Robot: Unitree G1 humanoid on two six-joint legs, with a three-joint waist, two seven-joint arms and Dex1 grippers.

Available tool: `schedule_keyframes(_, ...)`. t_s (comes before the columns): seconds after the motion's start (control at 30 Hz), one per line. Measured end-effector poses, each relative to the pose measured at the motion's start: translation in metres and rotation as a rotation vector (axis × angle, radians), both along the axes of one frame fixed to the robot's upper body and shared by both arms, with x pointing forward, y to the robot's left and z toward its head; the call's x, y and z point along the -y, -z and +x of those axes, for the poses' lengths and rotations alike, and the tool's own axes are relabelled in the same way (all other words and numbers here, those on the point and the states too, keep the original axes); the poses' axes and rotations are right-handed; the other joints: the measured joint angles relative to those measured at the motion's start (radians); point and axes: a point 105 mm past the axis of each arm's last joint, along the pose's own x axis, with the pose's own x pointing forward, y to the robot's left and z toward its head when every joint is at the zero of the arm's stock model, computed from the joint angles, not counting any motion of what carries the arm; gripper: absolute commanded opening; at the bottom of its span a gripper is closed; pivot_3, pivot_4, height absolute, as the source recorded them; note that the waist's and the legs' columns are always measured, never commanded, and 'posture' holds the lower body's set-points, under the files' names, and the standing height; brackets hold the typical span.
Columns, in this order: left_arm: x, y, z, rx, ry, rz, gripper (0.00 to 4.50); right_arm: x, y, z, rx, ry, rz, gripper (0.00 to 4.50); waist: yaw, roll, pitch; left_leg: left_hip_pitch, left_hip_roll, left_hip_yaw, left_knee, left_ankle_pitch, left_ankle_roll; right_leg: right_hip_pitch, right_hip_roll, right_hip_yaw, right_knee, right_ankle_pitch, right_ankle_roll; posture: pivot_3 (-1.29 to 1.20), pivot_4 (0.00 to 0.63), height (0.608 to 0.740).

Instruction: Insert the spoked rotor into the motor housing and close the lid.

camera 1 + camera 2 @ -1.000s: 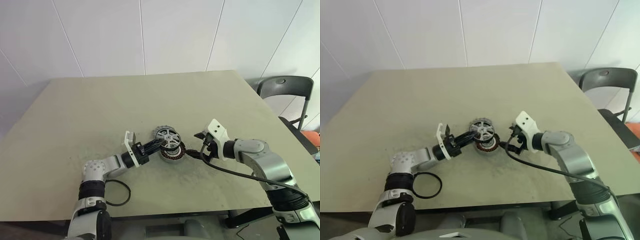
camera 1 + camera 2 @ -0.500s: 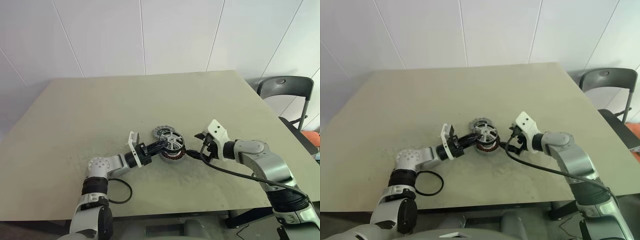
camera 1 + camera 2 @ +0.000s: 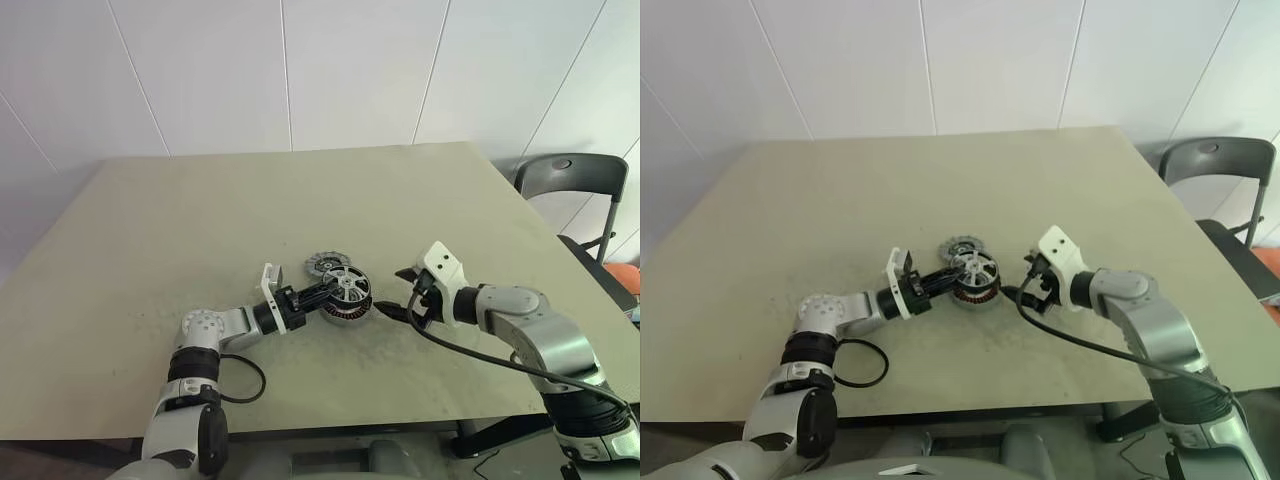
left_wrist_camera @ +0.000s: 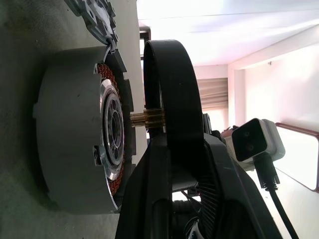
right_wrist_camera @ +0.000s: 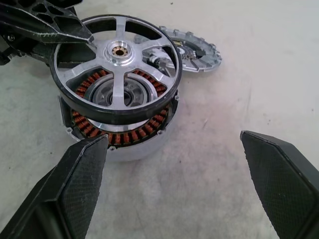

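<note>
Beige table [image 3: 200,220]: motor housing [image 5: 119,137], lid [image 5: 197,52]

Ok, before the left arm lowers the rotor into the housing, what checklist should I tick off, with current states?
1. Left end effector grips the spoked rotor by its rim: ok.
2. Rotor above the motor housing, not yet seated, gap visible: ok.
3. Rotor shaft lined up with the housing hub: cannot tell; the left wrist view suggests it is close.
4. Right end effector open, clear of the housing: ok.
5. Lid lies on the table behind the housing, out of the path: ok.
6. Right arm's cable clear of the housing: ok.
</note>
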Motion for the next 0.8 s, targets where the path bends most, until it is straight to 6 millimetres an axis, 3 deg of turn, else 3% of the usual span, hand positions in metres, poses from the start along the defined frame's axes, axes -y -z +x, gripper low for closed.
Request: schedule_keyframes(0.8, 0.0096, 0.0036, 0.0047, -0.010, 0.037, 0.016, 0.41, 0.0031, -0.0009, -0.0060, 0.006, 0.045, -0.013, 4.50, 0.025, 0.000, 0.000, 0.002, 0.000, 0.000, 0.000, 0.000, 0.000, 0.002, 0.000, 0.000, -0.001, -0.001, 0.001, 0.00, 0.000, 0.740)
